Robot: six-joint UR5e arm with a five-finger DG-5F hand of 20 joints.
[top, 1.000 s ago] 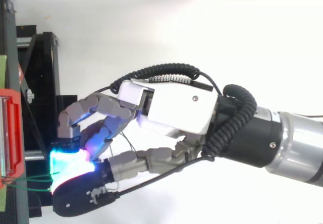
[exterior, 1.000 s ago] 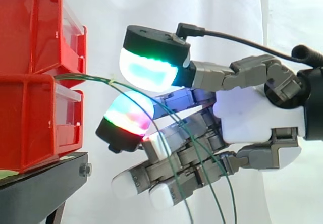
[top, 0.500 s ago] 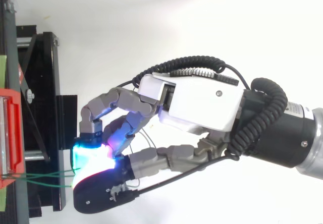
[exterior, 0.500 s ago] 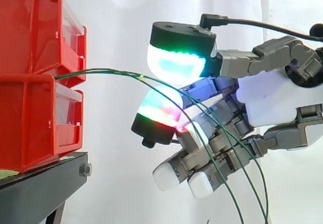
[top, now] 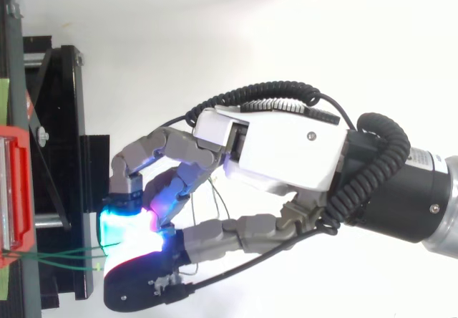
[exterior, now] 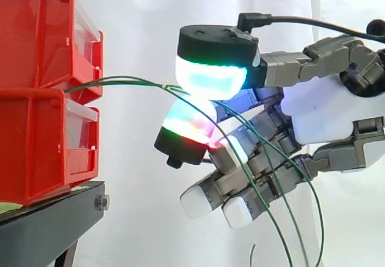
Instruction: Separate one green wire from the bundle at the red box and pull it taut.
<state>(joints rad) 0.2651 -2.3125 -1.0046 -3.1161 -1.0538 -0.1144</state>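
While the green wires [exterior: 120, 82] are arching out from between the two stacked red bins [exterior: 42, 92] on the black stand [exterior: 48, 219], the hand [exterior: 325, 113] is pinching them near the bins between two glowing pads [exterior: 210, 77], its other fingers curling underneath and the loose ends hanging down past them.

We see a white curtain [exterior: 138, 14] across the background. At the side view's lower left sits a black stand [exterior: 48, 225], a silver bolt [exterior: 101, 202] on its face. From above, it lines the left edge.
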